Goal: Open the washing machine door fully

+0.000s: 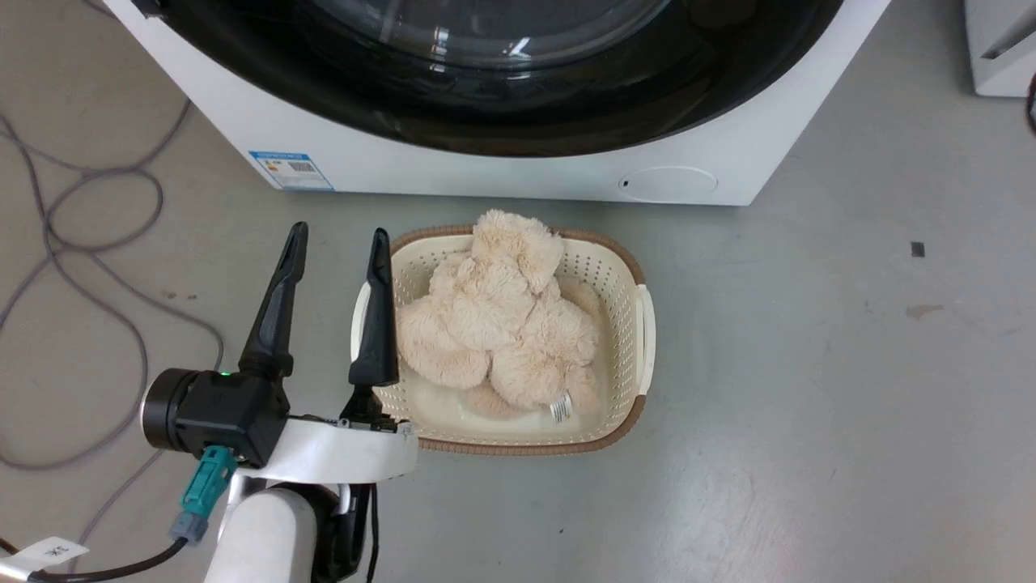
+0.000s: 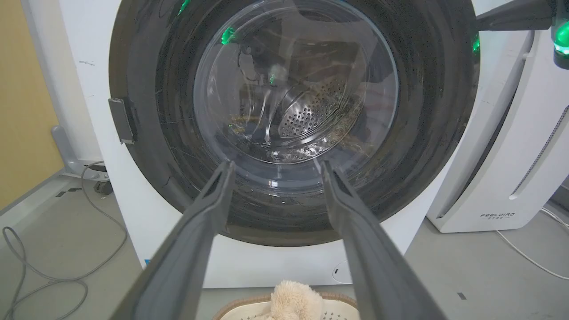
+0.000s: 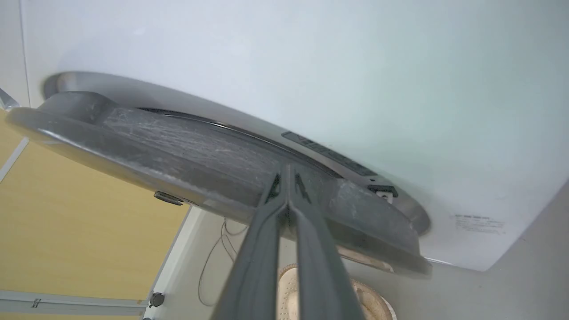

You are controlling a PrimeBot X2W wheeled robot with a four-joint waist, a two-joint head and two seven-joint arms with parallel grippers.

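Beyond basket (image 1: 625,324) | washing machine door (image 2: 293,115) — glossy black ring, clear bulging glass

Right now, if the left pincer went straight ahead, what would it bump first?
Probably the washing machine door: the open left pincer aims at the lower part of its clear glass window, though the gap is hard to judge.

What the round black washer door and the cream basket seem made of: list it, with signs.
Large round glossy black washing machine door: ring looks like shiny dark plastic, with reflections and fine scratches; its bulging window looks like clear glass, drum holes visible through it. Cream perforated basket: likely matte moulded plastic, regular holes, brown woven-look rim.
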